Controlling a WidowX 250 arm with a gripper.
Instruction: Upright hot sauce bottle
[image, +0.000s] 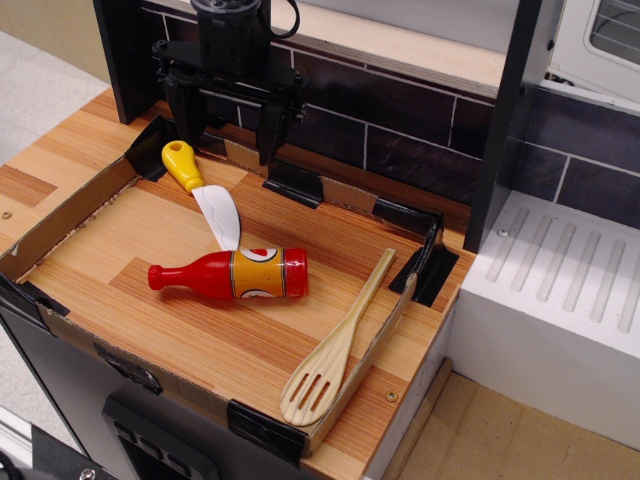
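On the wooden worktop (200, 340), fenced by a low cardboard rim (70, 215) patched with black tape at the corners, the scene runs from left to right; at far left the rim's short side stands along the bare wood, and behind it my tool (228, 128) hangs over the back left corner, its two dark fingers apart and holding nothing, clear of the surface as far as this angle lets me judge; just below the tool lies a spatula (205, 190) with a yellow handle and a white blade, the handle pointing toward the back corner and the blade reaching forward and to the right; the blade's tip comes close to the hot sauce bottle (235, 274), perhaps touching its upper edge, though I cannot tell; the hot sauce bottle lies on its side near the middle of the worktop, its rounded red cap pointing left, its narrow neck widening into the orange-yellow label with a white-and-red emblem, its flat red base facing right; well apart from my tool, it rests lengthwise across the wood grain's run; to the right a slotted wooden spoon (335, 350) leans along the right-hand cardboard rim, slotted head toward the front edge, handle angled up toward the back; beyond it sits a white ribbed surface (560, 285) beneath a dark tiled wall (400, 125).
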